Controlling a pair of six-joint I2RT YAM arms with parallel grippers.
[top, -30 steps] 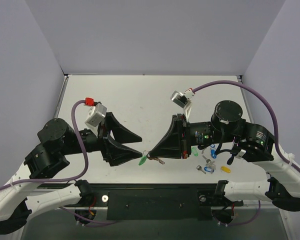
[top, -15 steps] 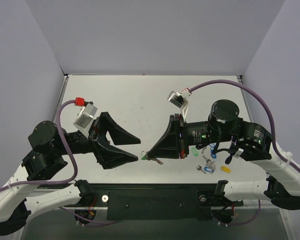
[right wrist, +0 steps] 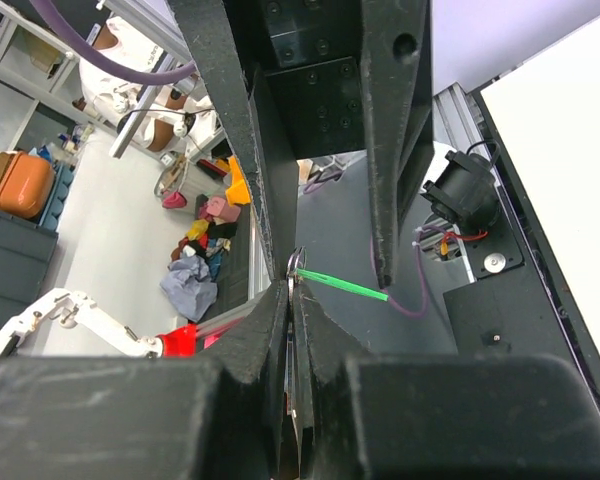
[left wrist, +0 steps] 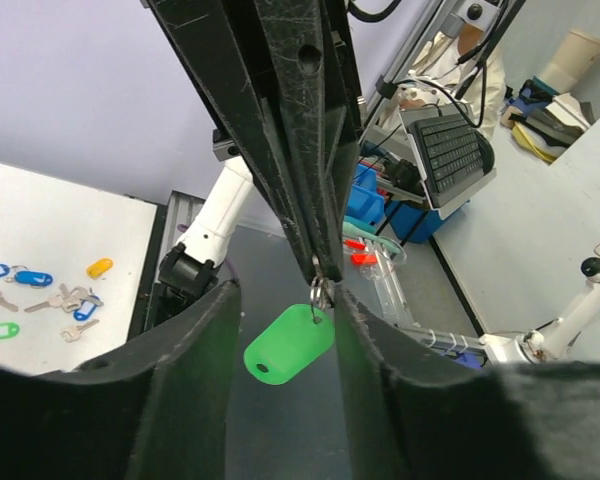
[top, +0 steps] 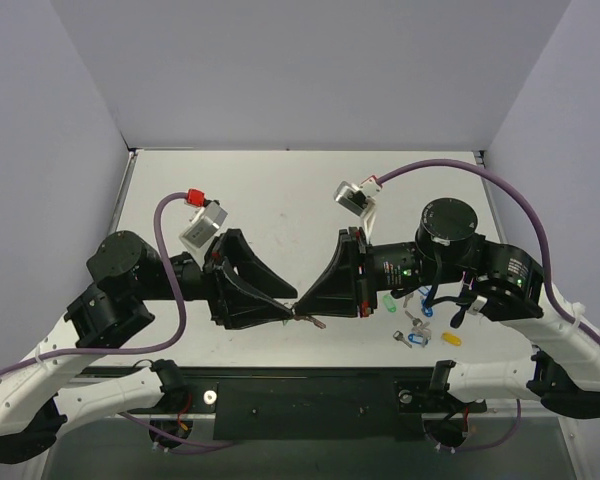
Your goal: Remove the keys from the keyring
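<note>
White laminate table (top: 280, 190), bare toward the far side; the two grippers meet above its near part, just left of centre. Left gripper (left wrist: 287, 300): jaws spread, one finger on each side of the green key, touching neither face as far as its wrist view shows. Right gripper (right wrist: 292, 292): jaws pressed together, pinching the keyring at their very tips, which lie between the left gripper's spread fingers. Loose tagged keys (top: 417, 322): blue, green and yellow heads, scattered on the table to the right, well apart from the work. Green key (left wrist: 288, 345): plastic head hanging tilted below the ring, clear of the table. Bare metal key (top: 316, 321): seen from above just near of the meeting tips; it hangs on the ring. Keyring (left wrist: 320, 293): thin silver loop, mostly hidden in the pinch. Hazards, as judged: the wire is held by a sliver of pad, so a pull on the green head off the line of the coil would likely drag the ring out of the pinch instead of threading the key off. A closing left jaw could strike the right fingertips inside its span. A freed key may drop past the near edge.
</note>
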